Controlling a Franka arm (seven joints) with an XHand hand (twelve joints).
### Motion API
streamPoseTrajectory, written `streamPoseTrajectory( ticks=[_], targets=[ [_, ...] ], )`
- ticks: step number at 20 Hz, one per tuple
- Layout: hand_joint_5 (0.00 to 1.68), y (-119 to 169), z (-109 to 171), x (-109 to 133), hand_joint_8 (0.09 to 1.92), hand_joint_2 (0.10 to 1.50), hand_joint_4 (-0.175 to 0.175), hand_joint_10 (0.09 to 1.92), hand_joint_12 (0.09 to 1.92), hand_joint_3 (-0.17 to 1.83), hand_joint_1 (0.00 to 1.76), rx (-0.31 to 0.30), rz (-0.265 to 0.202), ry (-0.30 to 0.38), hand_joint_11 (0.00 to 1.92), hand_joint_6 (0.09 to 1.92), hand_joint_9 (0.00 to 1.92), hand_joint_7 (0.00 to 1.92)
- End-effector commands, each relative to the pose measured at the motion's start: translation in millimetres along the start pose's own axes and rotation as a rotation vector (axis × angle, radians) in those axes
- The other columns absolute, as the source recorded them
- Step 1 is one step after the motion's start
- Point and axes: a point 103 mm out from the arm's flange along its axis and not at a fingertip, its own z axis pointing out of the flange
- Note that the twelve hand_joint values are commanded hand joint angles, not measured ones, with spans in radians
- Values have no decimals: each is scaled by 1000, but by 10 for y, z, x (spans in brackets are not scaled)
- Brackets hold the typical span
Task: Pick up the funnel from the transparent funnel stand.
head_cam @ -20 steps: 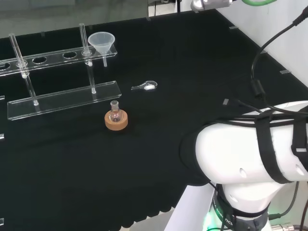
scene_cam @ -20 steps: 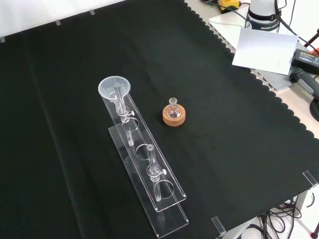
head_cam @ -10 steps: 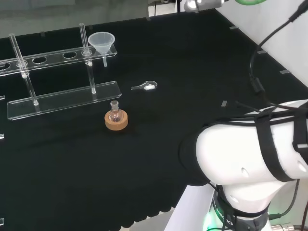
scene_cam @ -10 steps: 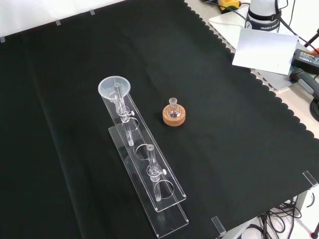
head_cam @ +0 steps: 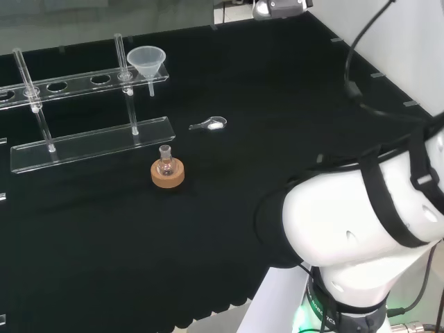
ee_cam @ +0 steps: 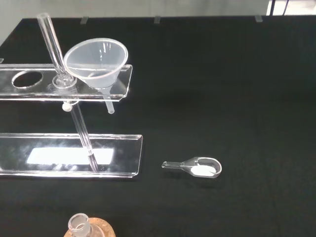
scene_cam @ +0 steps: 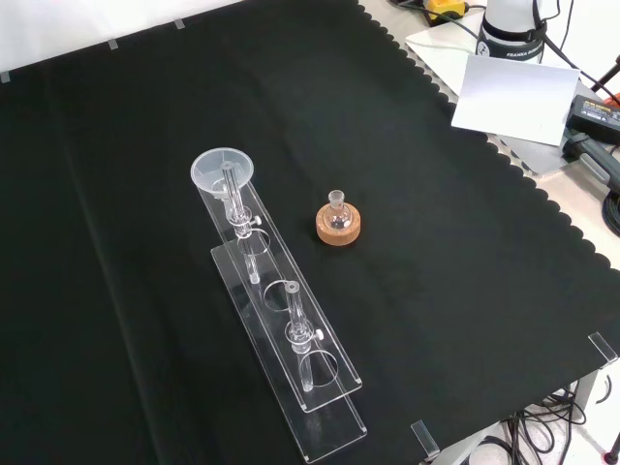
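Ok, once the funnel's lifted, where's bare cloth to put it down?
In the head view, the widest bare patch is the cloth in front of the cork stand, and there is more right of the small scoop. It is crowded around the funnel stand, where the funnel, scoop and flask cluster.

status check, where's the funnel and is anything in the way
Funnel seated in end hole of clear stand, untouched. Small scoop on cloth beside, flask on cork ring nearby, neither blocking.

funnel (head_cam: 146, 60) clear | cork ring (head_cam: 168, 175) tan | cloth (scene_cam: 436, 242) black
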Motion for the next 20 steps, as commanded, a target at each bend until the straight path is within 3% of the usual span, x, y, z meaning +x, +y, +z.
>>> streamPoseTrajectory(
  ticks=[1,12,15,16,18,20],
  targets=[
    [209,610,168,-20,463,1146,29,626,1378,311,96,43,-34,35,43,87,188,17],
    [206,1290,431,366,522,972,20,671,1402,234,366,138,-144,-18,55,87,252,89],
    [207,1414,519,483,531,943,19,676,1414,226,404,169,-147,-23,59,87,252,85],
    [206,1451,556,551,534,934,19,678,1418,223,415,180,-74,-73,61,87,251,83],
    [203,1463,611,526,534,913,19,679,1428,217,444,130,-225,46,70,87,242,65],
    [199,1505,701,390,533,893,19,682,1444,211,477,174,-201,137,88,87,229,43]
  ],
)
